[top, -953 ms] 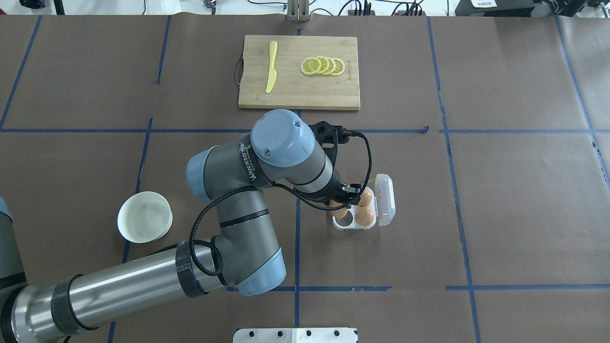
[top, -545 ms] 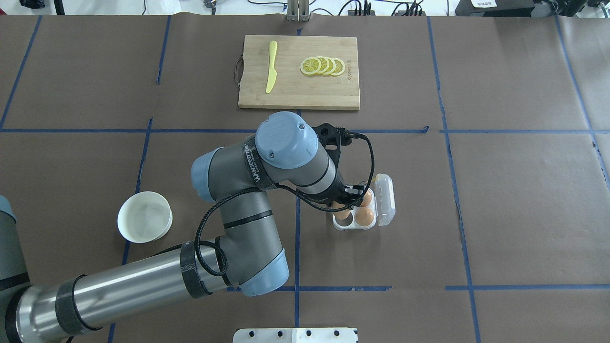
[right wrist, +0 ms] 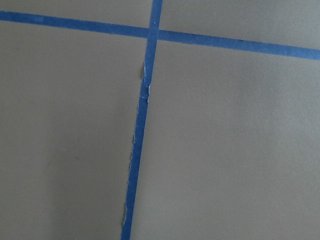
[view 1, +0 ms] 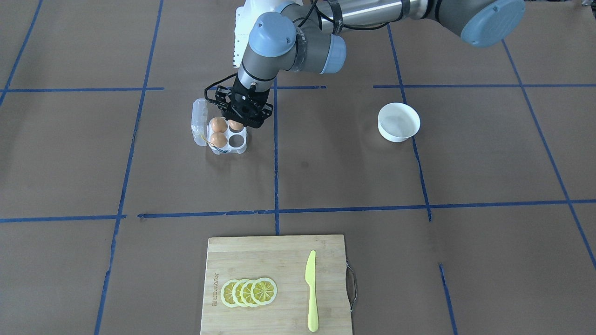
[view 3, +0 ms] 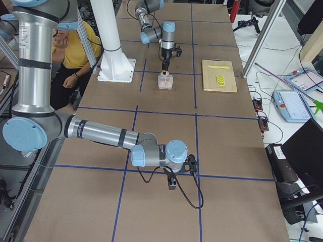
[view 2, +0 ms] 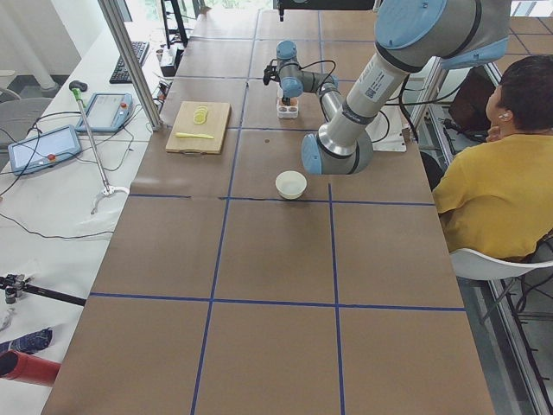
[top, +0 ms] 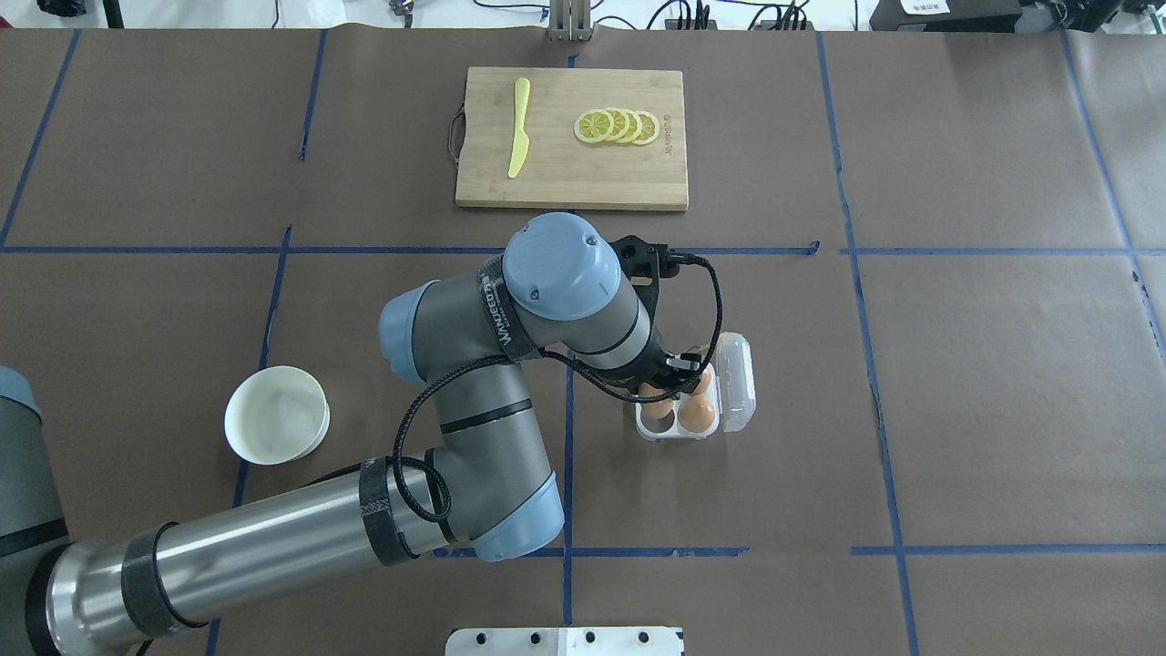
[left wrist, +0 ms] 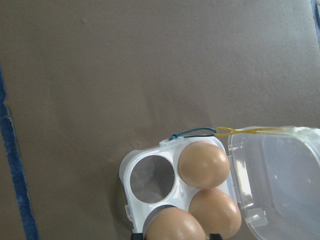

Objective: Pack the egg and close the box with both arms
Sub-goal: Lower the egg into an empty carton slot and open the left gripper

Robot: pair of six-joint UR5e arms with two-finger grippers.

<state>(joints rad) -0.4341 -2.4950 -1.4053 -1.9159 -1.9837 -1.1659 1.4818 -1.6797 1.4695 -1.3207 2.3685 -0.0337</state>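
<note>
Currently the left end effector (view 1: 243,119) hangs over the box (view 1: 231,150), clamped on the egg (left wrist: 175,226). The egg sits at the mouth of a robot-side cell, just beside the vacant cell (left wrist: 151,181). Two other eggs (left wrist: 204,164) fill the lid-side cells, and the lid (left wrist: 280,185) is folded open to the side. Right end effector (view 3: 171,182) is low over the worktop (view 3: 237,166), well apart from the box; whether its jaws are apart or together, cannot tell.

Brown-papered table (top: 1002,410), gridded with blue tape (top: 956,251), carrying a bamboo cutting board (top: 565,178); robotward of that board, the open clear box (top: 736,383); farther robotward and leftward, a white bowl (top: 232,428).
</note>
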